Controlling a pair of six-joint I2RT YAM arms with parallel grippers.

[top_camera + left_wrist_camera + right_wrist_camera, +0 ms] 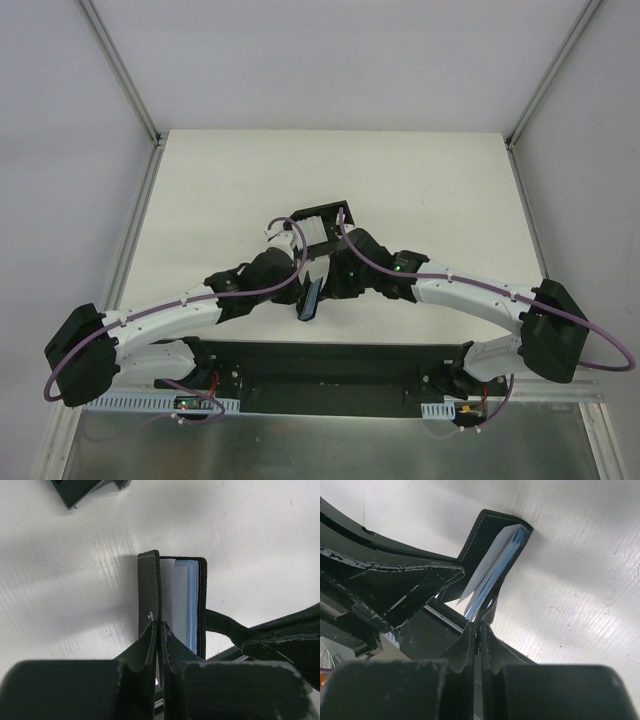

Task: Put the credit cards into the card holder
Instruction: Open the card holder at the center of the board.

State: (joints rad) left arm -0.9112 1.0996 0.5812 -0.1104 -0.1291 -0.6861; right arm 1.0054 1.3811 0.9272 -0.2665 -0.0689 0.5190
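The left arm (170, 315) reaches in from the left side towards the middle of the white table (200, 190). Its end, the left gripper (159, 629), has its jaws pressed together on the left flap of the card holder (148, 587), just below the small metal snap (151, 614) on that flap.

The card holder is a small black folding wallet with pale stitching. It sits between the two grippers over the near-middle of the table, standing on edge and opened into a narrow V. Whether its lower edge touches the table I can't tell. Inside, the lining (192, 605) is bluish-grey, and the holder's pale whitish plastic sleeves sit in the fold against it. From the right wrist the sleeves show slanting down out of the fold, their corners poking past the wallet's edge.

Behind the wallet, farther from the arms, is a black open-topped box (322, 213).

The right gripper (479, 626) comes in from the right side. Its jaws are closed tight on the closing strap that sticks out from the wallet's other flap, so each gripper holds the wallet from one side.
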